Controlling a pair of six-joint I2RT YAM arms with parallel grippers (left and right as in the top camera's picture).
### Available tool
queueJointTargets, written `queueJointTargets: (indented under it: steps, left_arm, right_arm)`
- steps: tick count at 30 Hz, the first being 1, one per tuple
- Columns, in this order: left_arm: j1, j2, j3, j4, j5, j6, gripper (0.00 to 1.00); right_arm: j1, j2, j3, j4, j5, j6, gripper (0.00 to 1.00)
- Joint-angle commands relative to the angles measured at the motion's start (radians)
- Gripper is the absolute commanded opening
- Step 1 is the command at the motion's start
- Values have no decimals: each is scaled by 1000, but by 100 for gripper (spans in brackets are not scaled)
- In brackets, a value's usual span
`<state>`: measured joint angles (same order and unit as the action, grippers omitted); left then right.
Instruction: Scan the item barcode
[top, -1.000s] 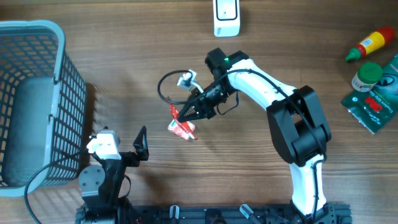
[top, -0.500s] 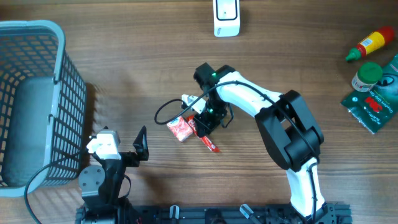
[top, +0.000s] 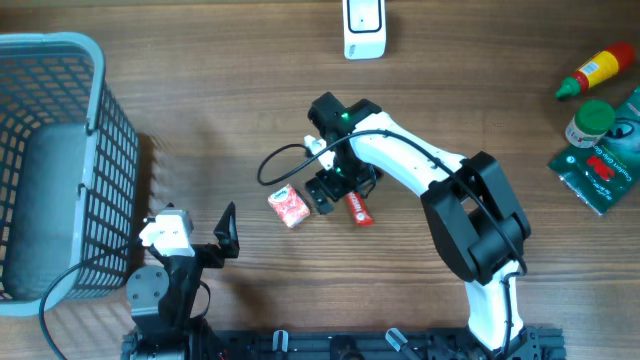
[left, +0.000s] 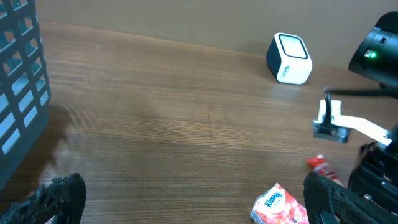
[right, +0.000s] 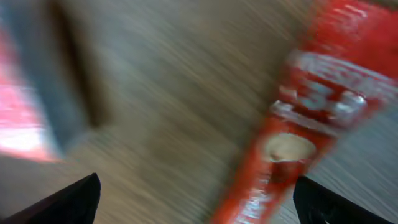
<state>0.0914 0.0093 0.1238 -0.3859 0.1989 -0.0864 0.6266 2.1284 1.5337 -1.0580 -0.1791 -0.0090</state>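
A red snack packet (top: 358, 208) lies flat on the wooden table, under my right gripper (top: 335, 190). In the blurred right wrist view this red packet (right: 298, 124) runs between the fingertips, nearer the right one, and my right gripper (right: 199, 205) stands open, not clamping it. A pink Kleenex tissue pack (top: 288, 206) lies left of that gripper and also appears low in the left wrist view, the tissue pack (left: 280, 206). The white barcode scanner (top: 363, 28) stands at the table's far edge, and the scanner (left: 290, 58) faces the left wrist camera. My left gripper (top: 200, 235) is open and empty near the front edge.
A blue mesh basket (top: 95, 60) fills the left side. At the far right are a yellow and red bottle (top: 597, 70), a green-capped jar (top: 590, 122) and a green packet (top: 600, 165). A black cable loop (top: 275, 165) trails from the right wrist.
The right arm swung the red packet down onto the table beside the tissue pack and its jaws opened, letting the packet go. The left arm has not moved.
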Motion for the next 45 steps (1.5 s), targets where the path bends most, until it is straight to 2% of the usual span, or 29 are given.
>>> queueJointTargets:
  steps: [1, 9, 12, 14, 16, 19, 25, 36, 40, 45]
  left_arm:
    - [-5, -3, -9, 3, -6, 19, 100]
    - [-5, -3, -9, 3, -6, 19, 100]
    - [-5, -3, -9, 3, -6, 19, 100]
    - [-5, -3, -9, 3, -6, 19, 100]
    - [-5, -3, -9, 3, -6, 19, 100]
    - [-5, -3, -9, 3, -6, 19, 100]
    - [-5, -3, -9, 3, -6, 19, 100]
    - [-5, -3, -9, 3, -6, 19, 100]
    - [-5, -3, -9, 3, -6, 19, 100]
    - [-5, -3, -9, 3, -6, 19, 100]
  right_arm:
    - [-5, 10, 18, -5, 207, 124, 100]
    - [-5, -86, 17, -22, 336, 279, 98]
    - [1, -83, -16, -17, 336, 310, 91]
    - [3, -83, -69, 19, 336, 327, 78]
    - [3, -83, -122, 53, 316, 330, 70]
    - [6, -83, -154, 54, 283, 327, 71]
    - [60, -93, -150, 56, 287, 326, 84]
    - [165, -206, -112, 35, 367, 353, 85]
    - [177, -247, -113, 35, 331, 349, 83]
    - [188, -247, -176, 73, 293, 348, 70]
